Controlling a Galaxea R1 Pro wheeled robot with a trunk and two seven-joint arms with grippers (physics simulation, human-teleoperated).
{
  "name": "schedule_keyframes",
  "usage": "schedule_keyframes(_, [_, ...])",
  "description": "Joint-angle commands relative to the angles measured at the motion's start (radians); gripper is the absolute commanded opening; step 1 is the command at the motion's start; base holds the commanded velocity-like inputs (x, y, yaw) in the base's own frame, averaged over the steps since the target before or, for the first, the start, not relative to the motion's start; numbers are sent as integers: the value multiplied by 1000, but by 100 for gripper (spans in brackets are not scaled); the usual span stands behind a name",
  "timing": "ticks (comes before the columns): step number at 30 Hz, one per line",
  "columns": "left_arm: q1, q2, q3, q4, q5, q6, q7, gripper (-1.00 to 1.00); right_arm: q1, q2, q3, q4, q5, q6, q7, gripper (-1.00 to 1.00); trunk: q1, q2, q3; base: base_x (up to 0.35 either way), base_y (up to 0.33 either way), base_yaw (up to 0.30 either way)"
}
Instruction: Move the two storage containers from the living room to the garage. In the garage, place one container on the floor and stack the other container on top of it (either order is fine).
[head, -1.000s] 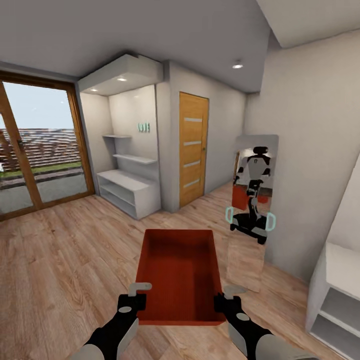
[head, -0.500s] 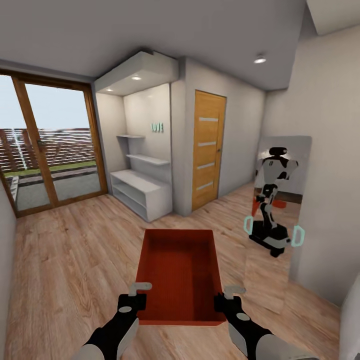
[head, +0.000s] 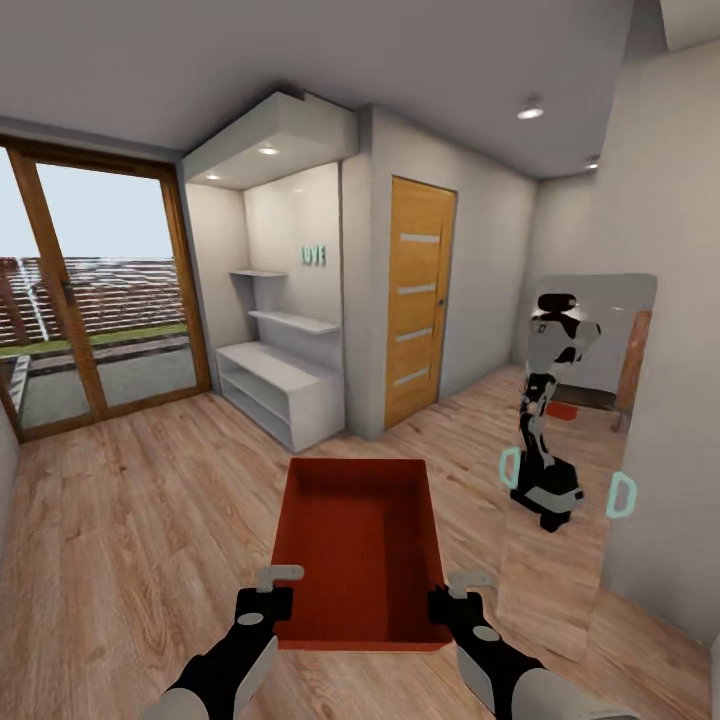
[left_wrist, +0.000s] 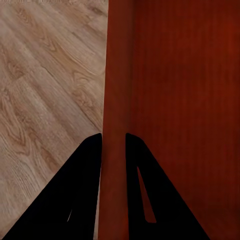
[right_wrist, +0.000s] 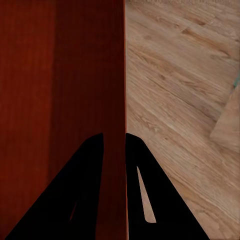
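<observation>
From the head camera, the red box (head: 362, 545) hangs over the wood floor (head: 130, 520), short of the orange door (head: 418, 300). At each wrist, the left claw (left_wrist: 113, 137) and right claw (right_wrist: 114, 136) pinch one thin side wall. It looks light, stiff and slippery; opposite walls seem the best hold.

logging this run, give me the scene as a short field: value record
setting: room with wood plank floor, wooden door, glass patio doors, white shelves
carried: one red-orange storage container, open-topped, nothing inside
left gripper: clamped on the container's left wall
right gripper: clamped on its right wall
mirror: reflects the robot
garage: not reached
</observation>
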Motion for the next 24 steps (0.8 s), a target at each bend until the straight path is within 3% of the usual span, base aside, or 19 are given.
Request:
schedule_keyframes(1, [-2, 2, 9, -2, 61, 6, 13, -100, -1, -5, -12, -2, -5, -4, 1, -100, 1, -1, -2, 322, 0, 0])
schedule_keyframes(16, [-2, 2, 9, -6, 62, 8, 7, -100, -1, -5, -12, -2, -4, -5, 1, -100, 1, -1, -2, 322, 29, -4])
schedule_keyframes(24, [-2, 2, 8, -7, 62, 8, 4, -100, -1, -4, -12, -2, -4, -4, 2, -100, 1, -1, -2, 322, 119, -206])
